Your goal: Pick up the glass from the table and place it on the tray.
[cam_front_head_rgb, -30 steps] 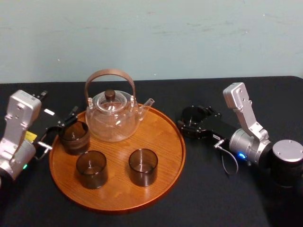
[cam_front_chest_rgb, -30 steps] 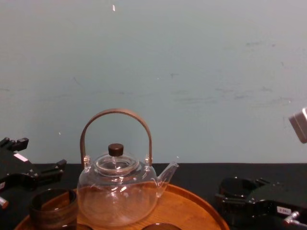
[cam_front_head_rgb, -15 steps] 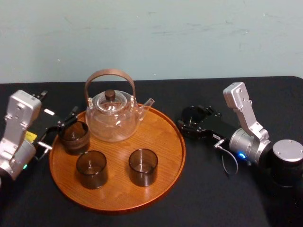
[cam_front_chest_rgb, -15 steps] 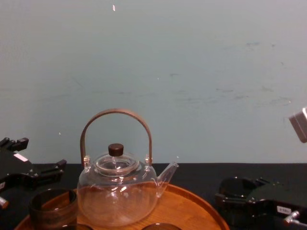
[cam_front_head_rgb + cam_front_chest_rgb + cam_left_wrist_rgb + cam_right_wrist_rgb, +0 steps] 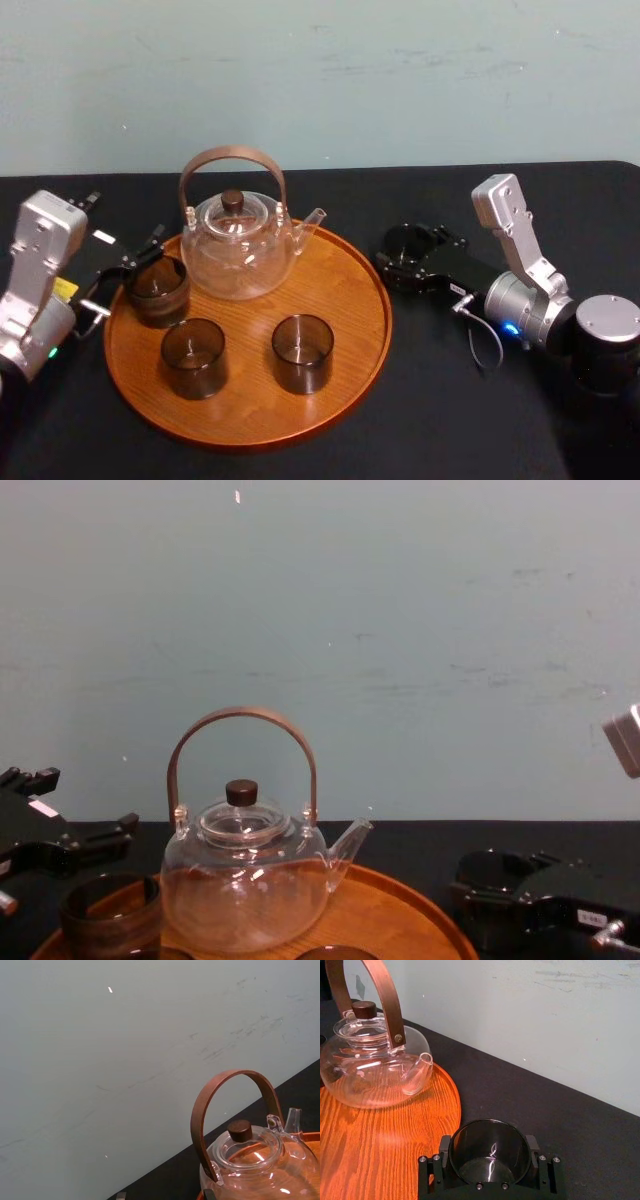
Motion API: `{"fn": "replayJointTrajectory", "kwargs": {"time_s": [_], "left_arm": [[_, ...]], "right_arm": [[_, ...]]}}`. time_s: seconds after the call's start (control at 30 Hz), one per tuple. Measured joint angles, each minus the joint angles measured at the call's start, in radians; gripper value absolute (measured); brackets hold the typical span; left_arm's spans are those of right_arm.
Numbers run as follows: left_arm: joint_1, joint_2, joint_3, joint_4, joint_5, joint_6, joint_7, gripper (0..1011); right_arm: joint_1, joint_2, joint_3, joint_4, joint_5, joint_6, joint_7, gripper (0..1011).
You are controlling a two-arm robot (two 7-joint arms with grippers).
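The grasp looks made: at centre right of the head view the right gripper [image 5: 412, 252] clasps the glass [image 5: 490, 1160] on the table [image 5: 450, 400] just beside the tray [image 5: 345, 335], so lifting leftward over its rim should follow, while the left gripper [image 5: 135, 262] idles mid-left.

Looks like a robot lab test setup: bare scuffed pale wall [image 5: 400, 70] beyond right tool [image 5: 408, 248], matte black desk [image 5: 450, 420] under it, staged wooden tray [image 5: 352, 338] with teapot [image 5: 238, 252] to its left.

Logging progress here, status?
Right gripper shut on glass, on table right of tray. Left gripper at tray's left edge. Teapot and three glasses on tray; right side bare.
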Motion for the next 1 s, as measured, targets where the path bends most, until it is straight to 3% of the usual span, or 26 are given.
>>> {"fn": "replayJointTrajectory", "kwargs": {"time_s": [0.67, 1.0], "left_arm": [[0.000, 0.000, 0.000, 0.000, 0.000, 0.000, 0.000, 1001], [0.000, 0.000, 0.000, 0.000, 0.000, 0.000, 0.000, 1001]], "right_arm": [[-0.004, 0.000, 0.004, -0.003, 0.008, -0.006, 0.003, 905], [-0.036, 0.023, 0.014, -0.095, 0.014, -0.035, 0.004, 905]]}}
